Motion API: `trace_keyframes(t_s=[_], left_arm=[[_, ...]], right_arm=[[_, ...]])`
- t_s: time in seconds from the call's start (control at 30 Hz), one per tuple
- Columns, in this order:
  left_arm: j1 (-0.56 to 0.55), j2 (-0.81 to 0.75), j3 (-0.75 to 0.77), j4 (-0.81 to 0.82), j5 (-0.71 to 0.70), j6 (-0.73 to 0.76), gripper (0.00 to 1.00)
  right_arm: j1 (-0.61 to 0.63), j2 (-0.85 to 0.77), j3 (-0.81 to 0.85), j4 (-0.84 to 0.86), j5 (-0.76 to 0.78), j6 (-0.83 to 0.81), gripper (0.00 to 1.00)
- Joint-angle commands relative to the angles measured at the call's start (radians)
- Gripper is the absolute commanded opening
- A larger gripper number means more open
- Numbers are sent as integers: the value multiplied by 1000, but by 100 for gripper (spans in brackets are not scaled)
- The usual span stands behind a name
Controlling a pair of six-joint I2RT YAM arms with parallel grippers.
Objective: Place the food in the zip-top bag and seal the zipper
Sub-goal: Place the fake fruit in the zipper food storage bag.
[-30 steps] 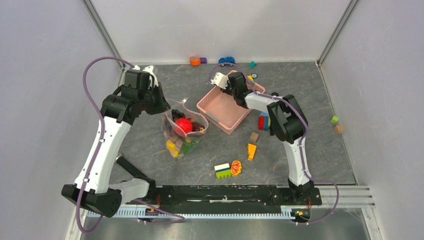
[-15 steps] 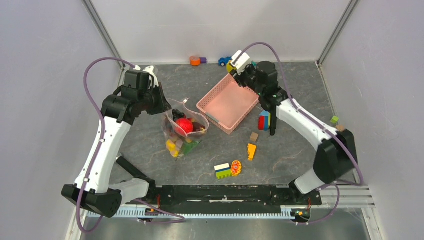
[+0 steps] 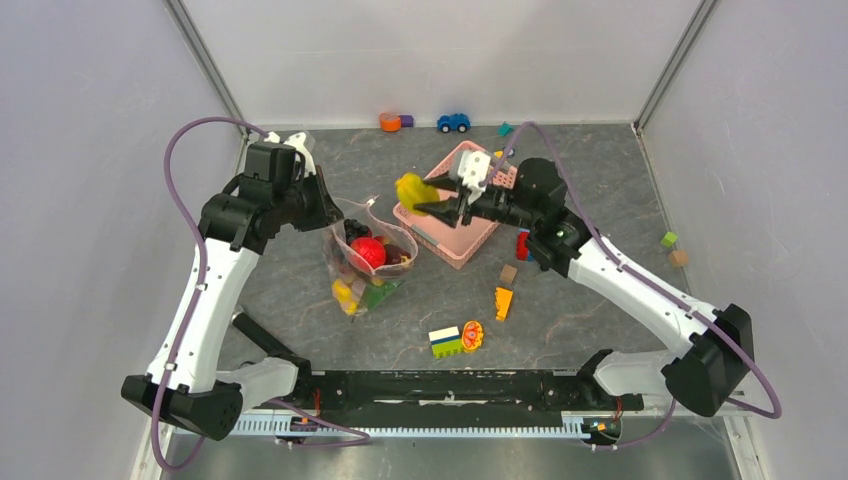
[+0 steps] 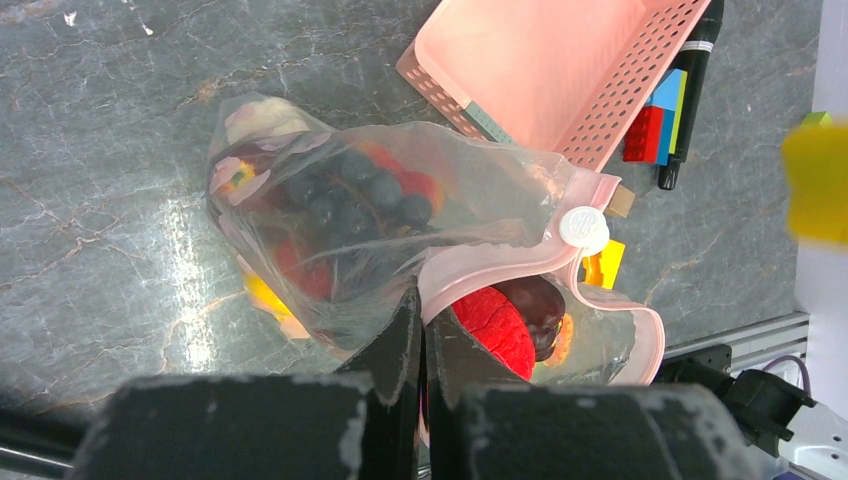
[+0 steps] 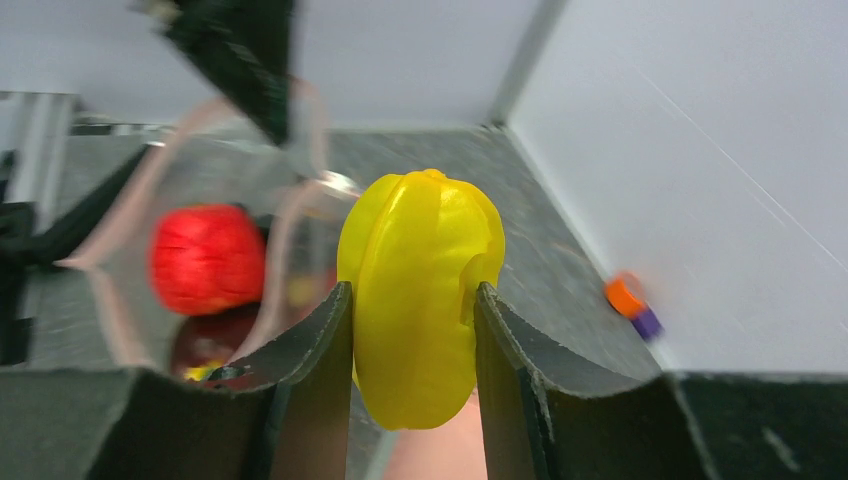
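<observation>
The clear zip-top bag (image 3: 365, 268) lies left of centre with its mouth open. Inside it I see a red ball-like fruit (image 3: 367, 251), a dark red apple (image 4: 537, 300), dark berries (image 4: 365, 190) and yellow pieces. My left gripper (image 3: 336, 214) is shut on the pale pink zipper strip (image 4: 520, 262) at the left side of the mouth and holds it up. My right gripper (image 3: 428, 203) is shut on a yellow ribbed fruit (image 3: 411, 189), in the air between the pink basket and the bag's mouth. In the right wrist view the yellow fruit (image 5: 420, 290) fills the jaws, with the red ball-like fruit (image 5: 205, 258) beyond.
The pink lattice basket (image 3: 447, 228) stands right of the bag. An orange wedge (image 3: 503, 302), a green-white-blue block (image 3: 445, 341), an orange slice (image 3: 472, 334), a brown cube (image 3: 508, 273) and a red-blue block (image 3: 522, 243) lie in front. A blue toy car (image 3: 453, 122) and an orange piece (image 3: 389, 122) sit by the back wall.
My right arm lifted from the basket's far corner and swung left, now holding the yellow fruit over the basket's left edge near the bag. The left arm and bag have not moved.
</observation>
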Motion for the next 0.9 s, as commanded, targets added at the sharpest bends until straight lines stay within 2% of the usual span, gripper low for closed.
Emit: trace_keyframes(t_s=[0.0, 0.1, 0.3, 0.4, 0.57, 0.87], left_arm=[[6, -14, -1, 45, 25, -1, 2], [6, -11, -1, 46, 34, -1, 2], [8, -5, -1, 45, 43, 3, 2], [10, -5, -4, 45, 43, 4, 2], [11, -11, -4, 47, 52, 5, 2], [13, -16, -11, 53, 100, 15, 2]], right_arm=[[96, -43, -14, 45, -77, -53, 26], [135, -20, 6, 51, -87, -50, 26], [187, 25, 11, 162, -107, 61, 23], [224, 54, 18, 165, -65, 80, 25], [268, 109, 19, 143, 114, 153, 24], [327, 182, 71, 39, 456, 31, 24]])
